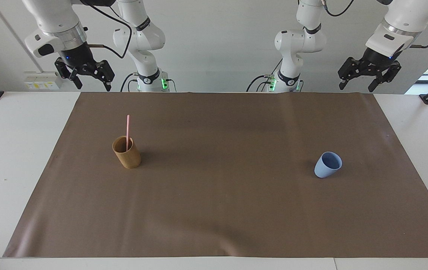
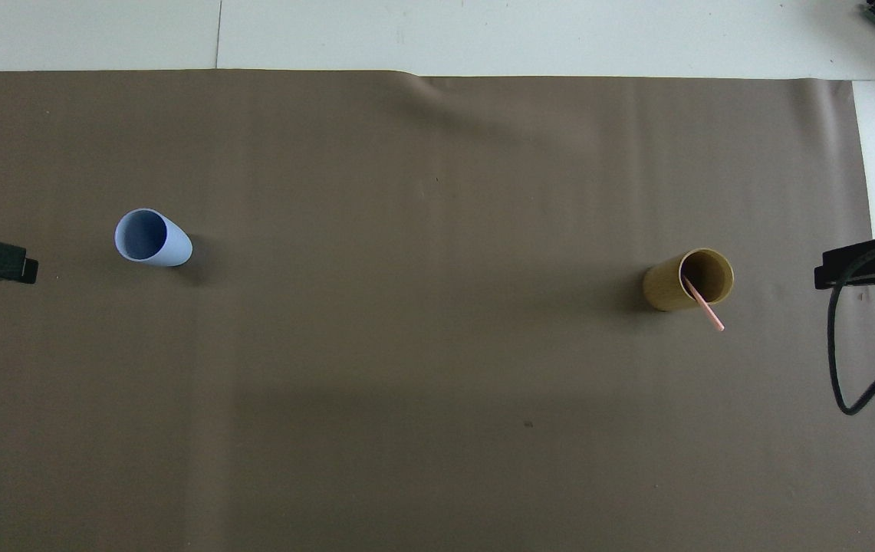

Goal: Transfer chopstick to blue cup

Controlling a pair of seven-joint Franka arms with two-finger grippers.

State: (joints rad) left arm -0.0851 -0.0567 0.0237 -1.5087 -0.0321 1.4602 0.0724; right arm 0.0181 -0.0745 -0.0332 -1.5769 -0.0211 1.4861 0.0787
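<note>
since the chopstick stands in the tan cup, centre-left of the facing frame, nothing of the transfer looks done yet. it leans on the rim with its top half sticking out above; in the overhead frame it's at centre-right, poking out toward the bottom edge of the picture.

blue cup sits at centre-right of the facing frame, centre-left in the overhead one. upright, looks empty inside as far as the overhead shows. the two cups are well apart, one toward each end of the brown mat, roughly on the same line across it.

right gripper hangs at upper left of the facing frame, above the mat's top corner, fingers spread wide, holding nothing. left gripper is at upper right, same story: fingers apart, empty. both well clear of the cups and high off the table. overhead shows only their dark tips at the frame's side edges.

my read: zero progress, all steps left. pull the chopstick up and out of the tan cup, carry it across the mat, drop it in the blue cup. right arm is the closer one for the pick, left arm closer to the blue cup, so a handover may be needed; can't say which way it'll go.

thin stick, narrow grip target.
</note>
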